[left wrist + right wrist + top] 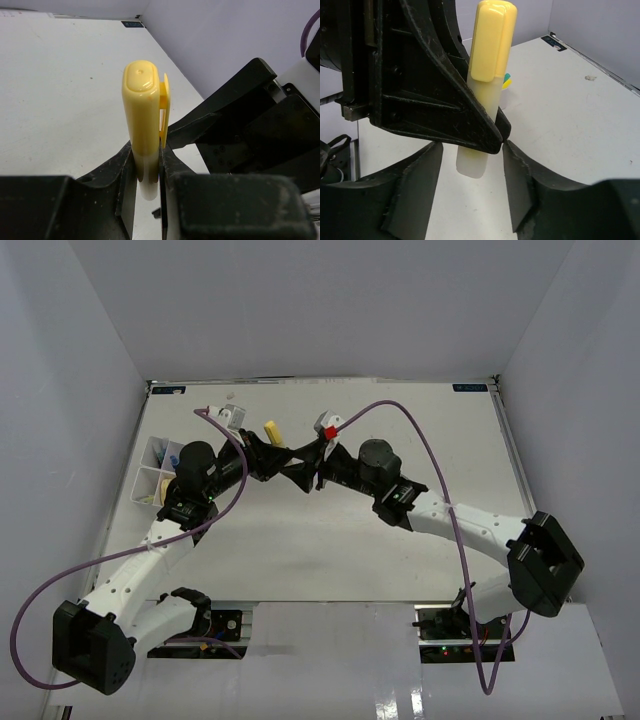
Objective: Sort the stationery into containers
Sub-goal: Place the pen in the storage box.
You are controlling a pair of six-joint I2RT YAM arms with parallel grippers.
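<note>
Top external view has both arms meeting over the upper middle of the white table [420, 450], well apart from the white translucent plastic tray [148, 468] of square compartments at mid-left. In the left wrist view, the left gripper [148, 157] clamps a yellow-capped marker [142, 110] with a pale plastic barrel, held off the table. In the right wrist view, the right gripper [471, 150] stands parted, one finger on either side of the barrel's lower end with gaps showing.
</note>
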